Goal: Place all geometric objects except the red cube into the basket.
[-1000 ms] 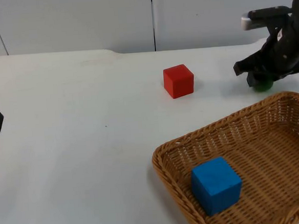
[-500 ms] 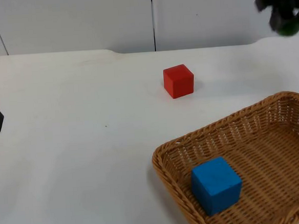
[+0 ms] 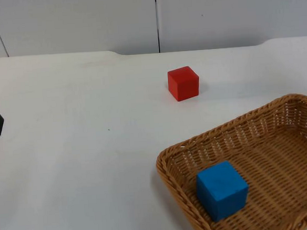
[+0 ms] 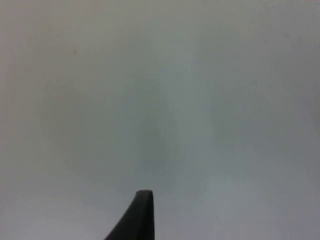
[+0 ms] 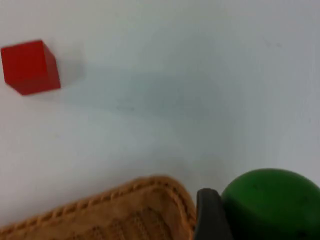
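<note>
White table [image 3: 83, 167] carries my wicker basket [image 3: 280, 111] with the blue cube [image 3: 222, 189] inside; the red cube [image 3: 183, 83] sits at its eleven o'clock. My right gripper [image 5: 240, 210] clamps a green ball [image 5: 272, 202] (above the basket's rim); my left gripper [image 4: 140, 220] waits, fingers' state unclear.

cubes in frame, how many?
2. The red cube sits on the white table, apart from the wicker basket. The blue cube lies inside the basket. The right gripper holds a green ball, not a cube.

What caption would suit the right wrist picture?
Right gripper carries a green ball above the basket's rim; red cube beyond.
</note>
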